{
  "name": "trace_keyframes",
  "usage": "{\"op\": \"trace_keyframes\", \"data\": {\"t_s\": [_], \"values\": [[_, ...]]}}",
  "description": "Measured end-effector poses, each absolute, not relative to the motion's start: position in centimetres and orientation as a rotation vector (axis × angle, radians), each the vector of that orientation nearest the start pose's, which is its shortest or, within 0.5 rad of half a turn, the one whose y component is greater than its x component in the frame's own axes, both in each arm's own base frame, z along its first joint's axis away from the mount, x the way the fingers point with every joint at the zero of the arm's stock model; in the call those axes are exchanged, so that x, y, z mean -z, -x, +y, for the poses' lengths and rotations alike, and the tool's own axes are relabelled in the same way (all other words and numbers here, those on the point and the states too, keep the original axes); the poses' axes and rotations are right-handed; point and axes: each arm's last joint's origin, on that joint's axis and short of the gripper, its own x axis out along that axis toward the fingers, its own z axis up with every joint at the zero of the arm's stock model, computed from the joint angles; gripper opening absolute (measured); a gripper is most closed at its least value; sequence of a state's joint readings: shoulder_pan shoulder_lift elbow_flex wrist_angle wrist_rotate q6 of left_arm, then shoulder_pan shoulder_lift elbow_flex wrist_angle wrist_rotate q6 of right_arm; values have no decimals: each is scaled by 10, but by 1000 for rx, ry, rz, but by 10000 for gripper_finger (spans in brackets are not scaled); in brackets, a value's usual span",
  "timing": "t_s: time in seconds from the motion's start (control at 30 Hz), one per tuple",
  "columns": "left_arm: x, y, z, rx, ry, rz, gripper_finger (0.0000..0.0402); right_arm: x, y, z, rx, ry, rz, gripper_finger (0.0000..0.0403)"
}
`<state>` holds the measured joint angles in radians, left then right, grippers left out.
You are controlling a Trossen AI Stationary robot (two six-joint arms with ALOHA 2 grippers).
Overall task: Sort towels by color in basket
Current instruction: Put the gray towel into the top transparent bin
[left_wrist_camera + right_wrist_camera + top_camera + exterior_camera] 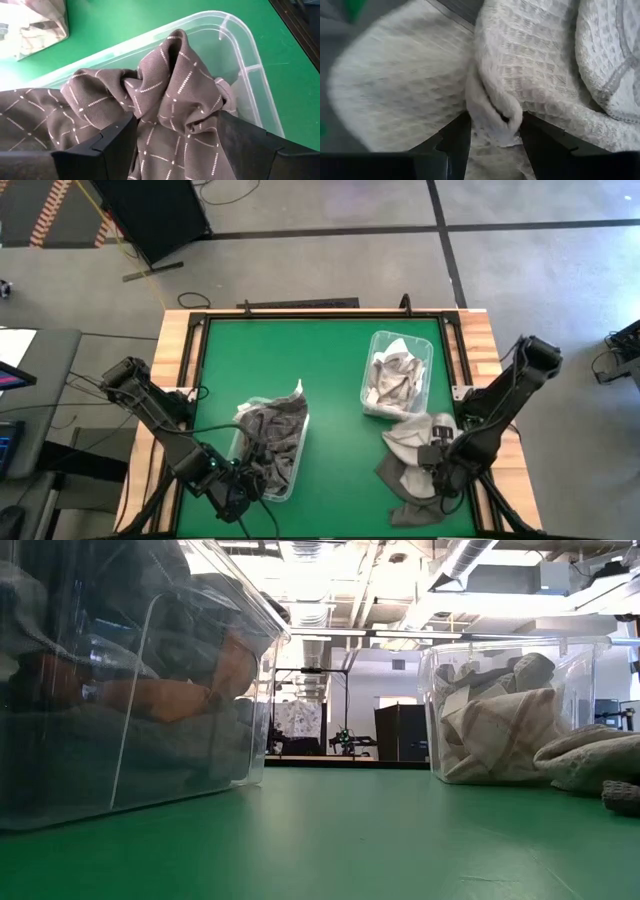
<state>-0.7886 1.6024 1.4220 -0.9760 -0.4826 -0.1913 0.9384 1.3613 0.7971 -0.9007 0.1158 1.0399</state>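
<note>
A clear bin (297,455) at the table's near left holds dark grey-brown towels (270,430). My left gripper (235,498) hangs open over its near end, slanting down. Its fingers stand either side of a bunched brown-grey towel with a dotted check (170,85). A second clear bin (425,355) at the far right holds light towels (392,375). Near the right edge a pile of beige and grey towels (408,450) lies on the table. My right gripper (440,470) points down into the pile, open, astride a fold of pale waffle-weave towel (530,55). My left gripper (175,132) has the bunched check towel between its fingers; I cannot tell whether the fingers touch the cloth. My right gripper (495,127) comes from above, pointing down. A rolled fold of the waffle towel (492,107) fills the gap between the two fingers and meets their inner sides. The towel lies on the pile.
Bare green table (330,390) lies between the two bins and at the far side. Wooden rails (175,350) frame the table. In the low view the left bin (150,690) stands close at the left, and the right bin (520,710) and the pile (590,755) at the right.
</note>
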Motion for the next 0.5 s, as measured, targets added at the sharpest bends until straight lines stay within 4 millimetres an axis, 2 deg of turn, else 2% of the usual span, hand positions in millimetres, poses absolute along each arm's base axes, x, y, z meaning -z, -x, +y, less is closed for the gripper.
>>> {"op": "trace_keyframes", "data": {"t_s": [0.23,0.33,0.43,0.5], "values": [[-297,-236,-213,169,-506,947,264,-173,-138,170,135,-82,1451,188],[-297,-236,-213,169,-506,947,264,-173,-143,165,162,-101,1454,168],[-297,-236,-213,169,-506,947,264,-173,-147,162,153,-90,1454,116],[-297,-236,-213,169,-506,947,264,-173,-149,161,128,-70,1458,61]]}}
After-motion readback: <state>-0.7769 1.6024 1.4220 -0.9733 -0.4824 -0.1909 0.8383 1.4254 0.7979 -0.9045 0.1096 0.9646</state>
